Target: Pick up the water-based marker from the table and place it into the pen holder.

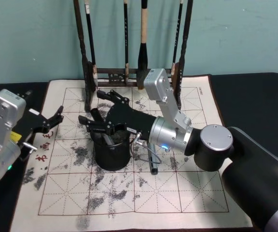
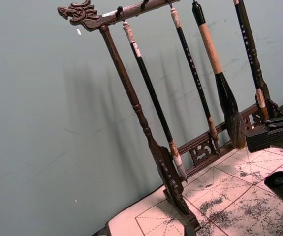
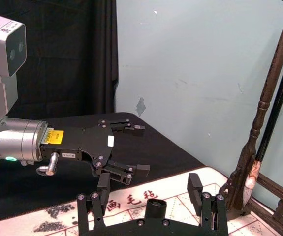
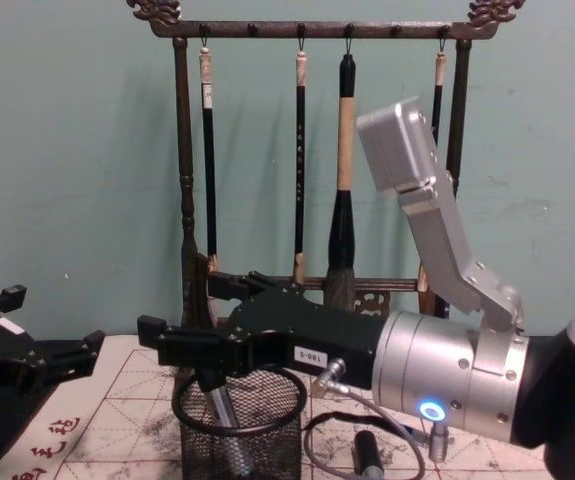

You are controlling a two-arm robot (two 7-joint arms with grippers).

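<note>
I saw the right gripper (image 1: 93, 107) just above the pen holder (image 1: 112, 154) rim, fingers released and spread either side of the marker (image 4: 219, 400). The marker stood inside the holder, leaning, cap past the rim, not pinched. Brush rack (image 1: 88, 87) sat close behind the holder, so it was tight there. Left gripper (image 1: 55, 121) was well left of the holder, fingers spread, gripping nothing. A second marker, grey with a black cap (image 1: 153, 166), lay just right of the holder. The table (image 1: 177, 193) cloth lay open in front of the holder, out to its edge.
</note>
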